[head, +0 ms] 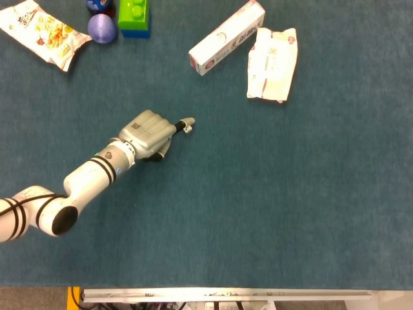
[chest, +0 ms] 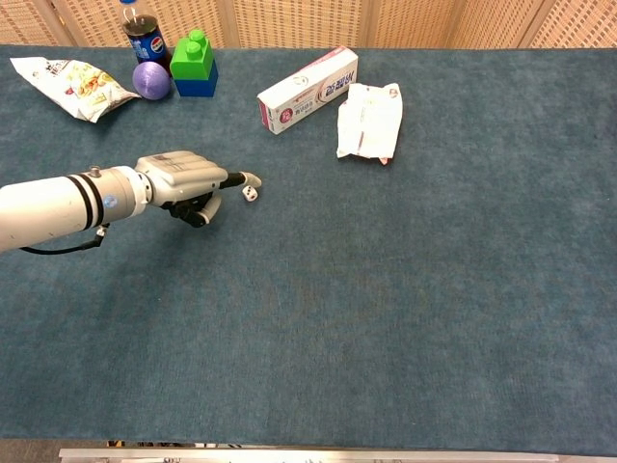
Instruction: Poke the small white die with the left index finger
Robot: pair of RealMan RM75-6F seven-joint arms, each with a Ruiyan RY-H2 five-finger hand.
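Note:
The small white die (chest: 250, 194) lies on the blue cloth, left of the middle. In the head view the die (head: 186, 128) shows just under the fingertip. My left hand (chest: 180, 178) comes in from the left, its other fingers curled in and the index finger (chest: 243, 178) stretched out. The fingertip hangs over the die's far edge, touching it or nearly so. In the head view the left hand (head: 150, 132) holds nothing. My right hand is not in either view.
A long white and pink box (chest: 308, 90) and a white packet (chest: 369, 121) lie beyond the die. At the back left are a green block on a blue one (chest: 194, 64), a purple ball (chest: 151, 80), a cola bottle (chest: 144, 34) and a snack bag (chest: 70, 85).

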